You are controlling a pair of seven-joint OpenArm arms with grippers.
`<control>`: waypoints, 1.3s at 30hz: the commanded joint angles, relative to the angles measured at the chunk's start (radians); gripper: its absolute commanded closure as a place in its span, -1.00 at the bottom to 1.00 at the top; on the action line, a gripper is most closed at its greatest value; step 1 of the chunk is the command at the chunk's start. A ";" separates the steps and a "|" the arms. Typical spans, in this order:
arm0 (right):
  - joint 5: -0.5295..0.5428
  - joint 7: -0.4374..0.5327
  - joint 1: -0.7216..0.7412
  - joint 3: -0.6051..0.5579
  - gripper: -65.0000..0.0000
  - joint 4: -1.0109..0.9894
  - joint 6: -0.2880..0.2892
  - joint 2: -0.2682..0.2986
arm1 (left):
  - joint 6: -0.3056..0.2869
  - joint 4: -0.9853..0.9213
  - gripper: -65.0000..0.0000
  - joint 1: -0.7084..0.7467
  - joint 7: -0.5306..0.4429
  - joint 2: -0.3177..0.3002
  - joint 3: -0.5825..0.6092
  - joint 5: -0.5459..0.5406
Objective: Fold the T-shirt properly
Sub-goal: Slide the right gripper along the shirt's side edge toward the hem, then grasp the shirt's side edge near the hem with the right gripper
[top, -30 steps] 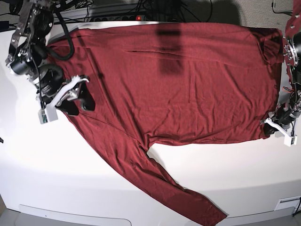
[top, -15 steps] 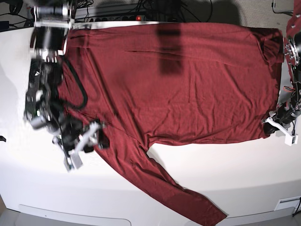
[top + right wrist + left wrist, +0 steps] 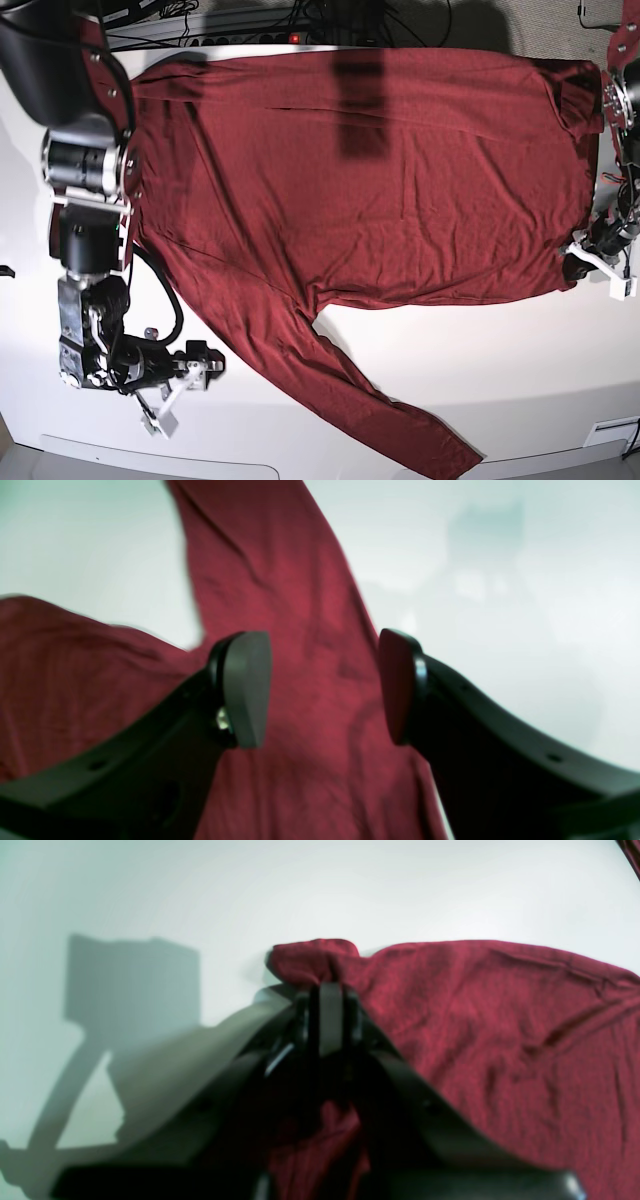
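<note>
Left wrist view: left hand [image 3: 330, 1015] pinching T-shirt [image 3: 500, 1040] corner.

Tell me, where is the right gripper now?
In the base view the right gripper is low on the left, open above the white table, just left of the T-shirt and its long sleeve.

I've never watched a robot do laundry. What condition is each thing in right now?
T-shirt: spread flat, unfolded, one sleeve stretched out diagonally.
Left gripper: shut, pinching the shirt's hem corner.
Right gripper: open, hovering over the sleeve, holding nothing.
Table: white, carrying the shirt.
</note>
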 commanded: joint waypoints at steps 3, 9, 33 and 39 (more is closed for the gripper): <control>-0.072 0.051 0.069 -0.051 -0.06 -0.119 0.004 0.015 | 0.010 0.002 1.00 0.013 0.014 -0.014 0.001 0.020; -0.238 0.216 0.066 -0.077 -0.06 -0.231 0.002 0.014 | 0.010 0.002 1.00 0.015 0.011 -0.014 0.001 0.020; -0.415 0.433 0.066 -0.077 0.04 -0.427 -0.006 -0.011 | 0.010 0.002 1.00 0.007 -0.029 -0.014 0.001 0.017; -0.406 0.381 0.051 -0.077 0.59 -0.426 0.023 -0.023 | 0.010 0.002 1.00 0.007 -0.029 -0.014 0.001 0.017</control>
